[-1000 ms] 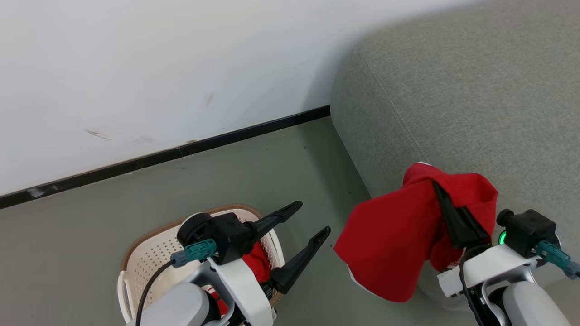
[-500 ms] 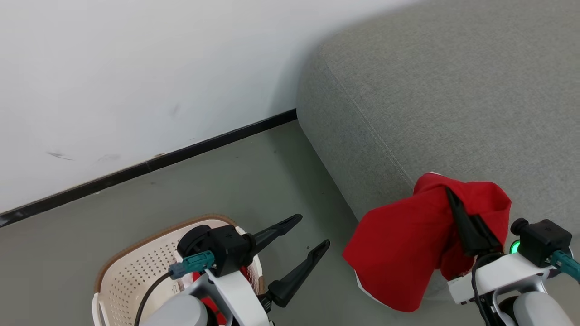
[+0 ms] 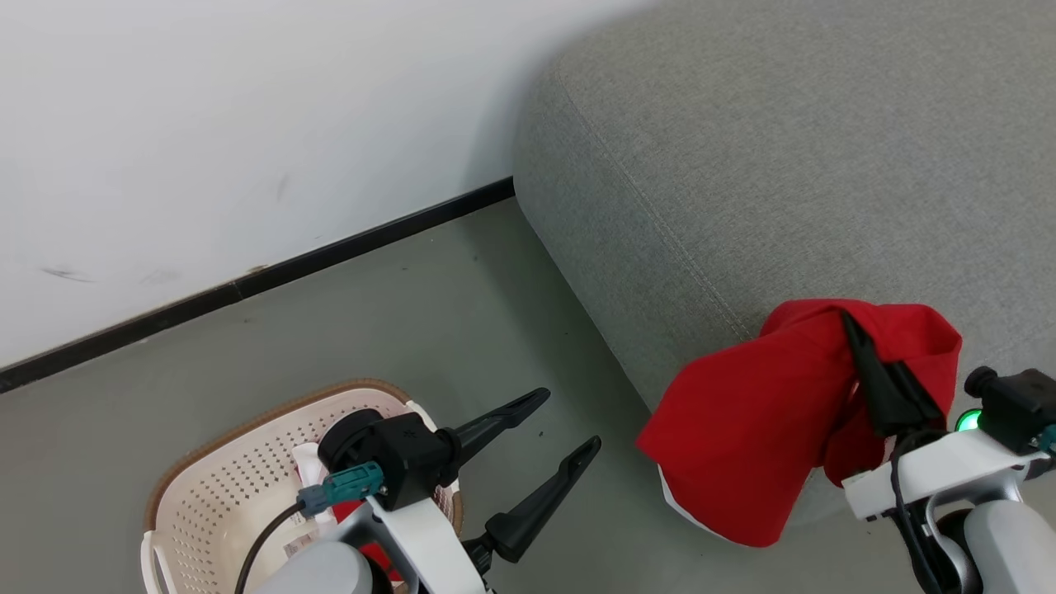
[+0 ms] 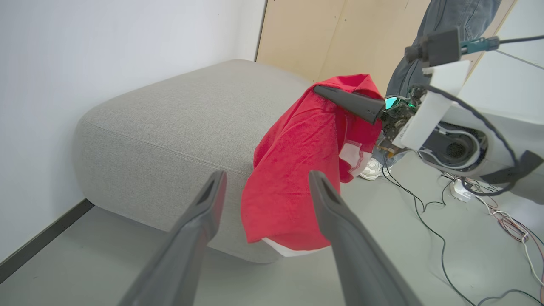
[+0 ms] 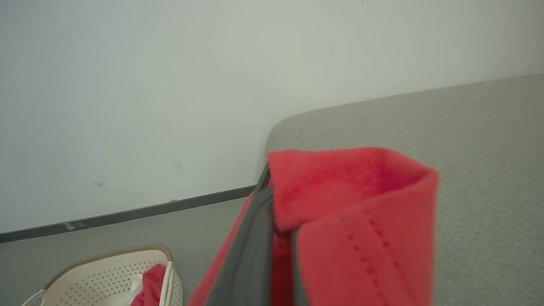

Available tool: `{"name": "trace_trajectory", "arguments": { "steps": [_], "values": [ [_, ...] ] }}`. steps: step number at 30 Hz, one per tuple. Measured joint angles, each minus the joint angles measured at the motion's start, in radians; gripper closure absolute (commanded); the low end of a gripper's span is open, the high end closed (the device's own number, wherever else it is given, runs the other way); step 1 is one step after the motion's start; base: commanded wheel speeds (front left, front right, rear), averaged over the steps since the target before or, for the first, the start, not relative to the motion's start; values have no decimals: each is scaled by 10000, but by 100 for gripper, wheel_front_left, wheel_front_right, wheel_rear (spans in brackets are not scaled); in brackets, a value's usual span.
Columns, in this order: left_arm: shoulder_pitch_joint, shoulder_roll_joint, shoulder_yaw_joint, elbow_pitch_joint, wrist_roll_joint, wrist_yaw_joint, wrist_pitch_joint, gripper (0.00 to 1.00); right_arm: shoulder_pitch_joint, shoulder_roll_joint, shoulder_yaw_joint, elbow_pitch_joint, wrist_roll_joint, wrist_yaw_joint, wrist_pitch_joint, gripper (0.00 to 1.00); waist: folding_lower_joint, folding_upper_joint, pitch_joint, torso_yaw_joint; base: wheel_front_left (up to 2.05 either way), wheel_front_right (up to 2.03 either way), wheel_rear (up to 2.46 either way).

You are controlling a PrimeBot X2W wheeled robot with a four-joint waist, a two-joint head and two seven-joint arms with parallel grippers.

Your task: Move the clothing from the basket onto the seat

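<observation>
My right gripper [image 3: 850,323] is shut on red clothing [image 3: 742,437], which hangs from its fingers over the near edge of the grey seat [image 3: 784,165]. The left wrist view shows the red clothing [image 4: 297,140] draped below the right gripper [image 4: 318,89], in front of the seat [image 4: 178,114]. In the right wrist view the red clothing [image 5: 361,212] folds over my fingers [image 5: 255,246]. The cream basket [image 3: 247,417] sits on the floor at lower left, with more red cloth [image 5: 151,280] inside. My left gripper [image 3: 569,421] is open and holds nothing, just right of the basket.
A white wall with a black baseboard [image 3: 330,252] runs behind the basket and the seat. A person's leg in jeans [image 4: 442,25] and a white shoe [image 4: 374,168] stand beyond the seat. Cables [image 4: 467,191] lie on the grey floor there.
The head camera has turned, shifting the basket and the seat leftward in the picture. My right gripper has moved farther toward the seat with the red clothing.
</observation>
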Motion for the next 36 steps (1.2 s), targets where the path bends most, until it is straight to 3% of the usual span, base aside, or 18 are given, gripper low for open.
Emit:
{"name": "trace_trajectory", "arguments": {
  "steps": [9,18,26,36],
  "values": [
    [0,184,77,-299,27,79,42,0,-945,-90,-284,640,805,0,4,100,0,0,383,219,0,0,0],
    [0,376,113,-495,27,90,186,0,-2523,-261,-1294,1285,1950,0,683,100,0,0,754,524,0,0,0],
    [6,604,113,-640,25,130,382,0,-3885,-832,-2084,2063,1894,0,1323,100,0,0,1118,802,0,0,0],
    [59,1034,211,-1072,25,236,564,0,-5511,-884,-3547,3229,1762,0,1772,100,0,0,1683,1247,0,0,0]
  ]
}}
